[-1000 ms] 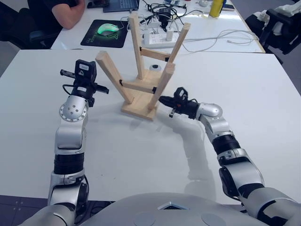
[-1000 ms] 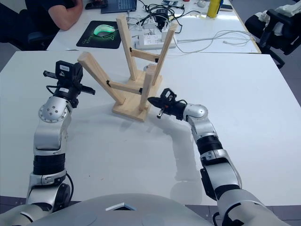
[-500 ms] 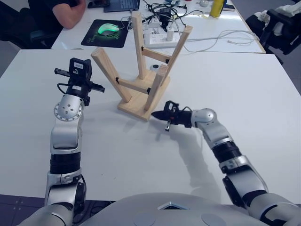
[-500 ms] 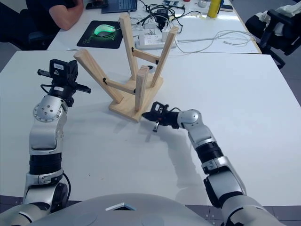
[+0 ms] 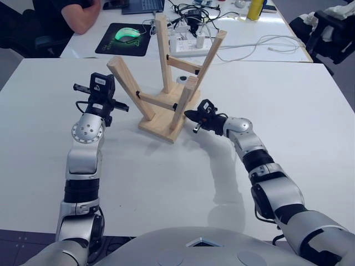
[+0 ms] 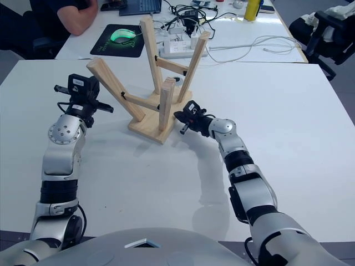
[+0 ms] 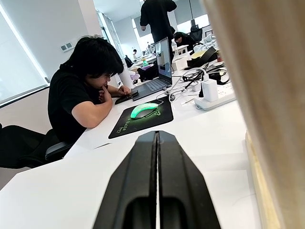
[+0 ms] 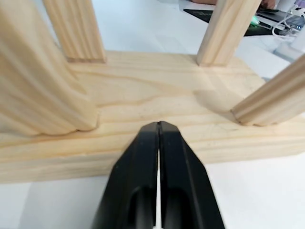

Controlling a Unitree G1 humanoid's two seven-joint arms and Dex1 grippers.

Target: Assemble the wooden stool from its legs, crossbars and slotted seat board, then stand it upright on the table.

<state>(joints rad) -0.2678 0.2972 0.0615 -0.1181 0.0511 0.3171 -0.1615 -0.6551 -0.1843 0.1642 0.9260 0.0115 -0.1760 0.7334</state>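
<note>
Stool (image 5: 166, 94) is assembled but upside down on the white table (image 5: 310, 122) — seat board (image 5: 158, 123) flat on the surface, all four legs pointing up and splayed outward. I see two crossbars: one (image 5: 158, 101) low between the near legs, one (image 5: 183, 64) higher between the far pair.

Right gripper (image 5: 187, 115) sits low beside the stool on its right side, just by the near-right leg (image 5: 183, 105). Its fingers are pressed together with nothing between them. In the right wrist view the tips point at the seat board's edge, between the legs; I can't tell if they touch the wood.

Left gripper (image 7: 156, 136) is raised off the table on the stool's left side, fingers also pressed together and empty. The slanted left leg (image 5: 128, 87) runs just beside it, with no contact that I can see.

Behind the work table — a second desk with a mouse pad and green-lit mouse (image 5: 128, 34), a power strip with cables (image 5: 188, 44) and a yellow bottle (image 5: 255, 8).
</note>
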